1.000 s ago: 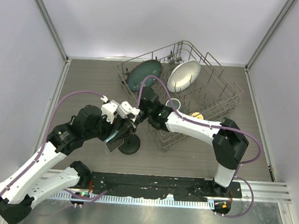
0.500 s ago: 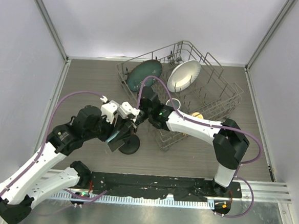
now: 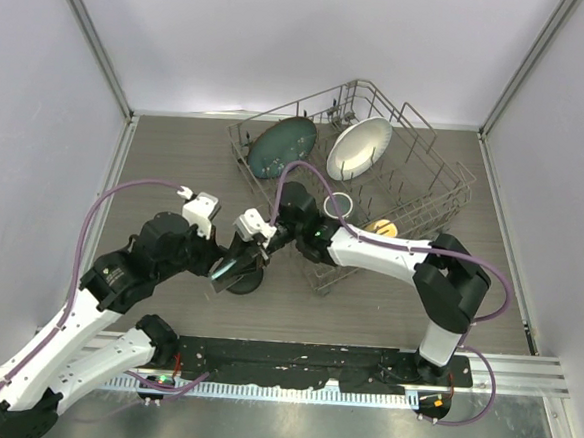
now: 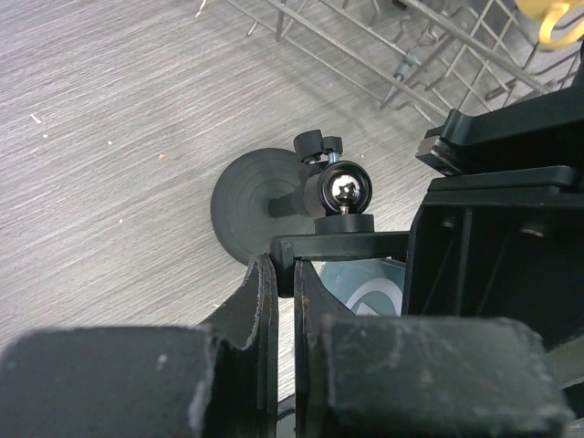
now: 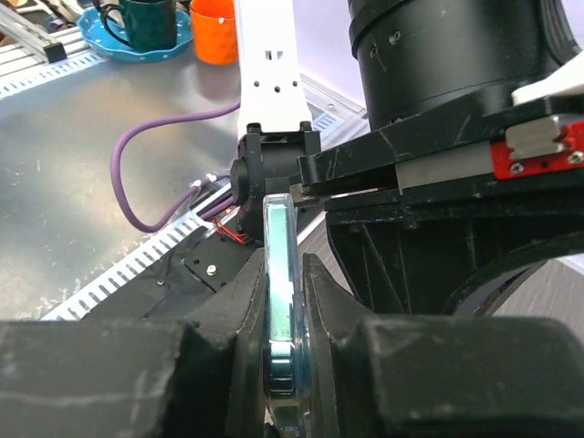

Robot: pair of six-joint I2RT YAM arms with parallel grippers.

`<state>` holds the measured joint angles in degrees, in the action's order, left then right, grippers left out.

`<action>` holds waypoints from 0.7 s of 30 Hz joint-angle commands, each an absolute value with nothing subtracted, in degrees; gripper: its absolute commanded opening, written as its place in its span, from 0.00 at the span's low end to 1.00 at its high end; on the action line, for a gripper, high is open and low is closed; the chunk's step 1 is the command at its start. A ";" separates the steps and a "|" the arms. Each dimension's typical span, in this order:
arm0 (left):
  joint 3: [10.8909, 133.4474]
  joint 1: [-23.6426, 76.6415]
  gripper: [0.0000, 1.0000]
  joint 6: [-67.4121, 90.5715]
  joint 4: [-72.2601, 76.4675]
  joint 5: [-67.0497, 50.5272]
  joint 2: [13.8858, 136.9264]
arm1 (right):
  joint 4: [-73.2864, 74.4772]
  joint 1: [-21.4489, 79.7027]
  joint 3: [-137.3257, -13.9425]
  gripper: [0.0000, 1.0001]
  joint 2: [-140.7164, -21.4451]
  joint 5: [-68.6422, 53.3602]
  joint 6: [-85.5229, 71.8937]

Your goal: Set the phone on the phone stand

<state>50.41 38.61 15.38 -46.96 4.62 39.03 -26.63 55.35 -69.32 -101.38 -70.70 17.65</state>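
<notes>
The phone stand (image 4: 246, 196) is black, with a round disc base, a shiny ball joint and a cradle bracket; in the top view its base (image 3: 251, 284) lies just left of the rack. My left gripper (image 4: 285, 274) is shut on the edge of the cradle bracket (image 3: 241, 266), and also shows in the top view. My right gripper (image 5: 281, 292) is shut on the phone (image 5: 278, 246), seen edge-on in a clear teal-tinted case. The phone (image 4: 379, 292) hangs right beside the cradle. Both grippers meet over the stand, the right gripper (image 3: 270, 240) just above it.
A wire dish rack (image 3: 445, 180) stands behind and right of the stand, holding a teal plate (image 3: 285, 146), a white bowl (image 3: 359, 149), a cup (image 3: 338, 204) and a yellow item (image 3: 380, 226). Its wires (image 4: 383, 55) run close behind the stand.
The left arm's wrist has swung slightly left, still gripping the stand. The right gripper has sunk slightly with the phone, closer to the cradle.
</notes>
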 commanded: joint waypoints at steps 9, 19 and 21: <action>52.21 39.37 0.00 19.68 -45.08 9.03 36.91 | -39.38 49.04 -65.92 0.01 -97.74 -42.55 2.46; 51.68 39.37 0.00 23.64 -47.11 22.40 31.38 | -34.81 48.25 -51.16 0.01 -83.51 -14.27 -4.22; 51.51 39.37 0.00 23.73 -47.20 22.94 30.77 | -31.92 49.21 -49.49 0.00 -80.53 -6.20 -3.60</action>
<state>49.89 40.05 27.03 -40.32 10.41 38.06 -37.69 56.25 -53.43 -87.46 -46.70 5.54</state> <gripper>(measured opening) 0.064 0.279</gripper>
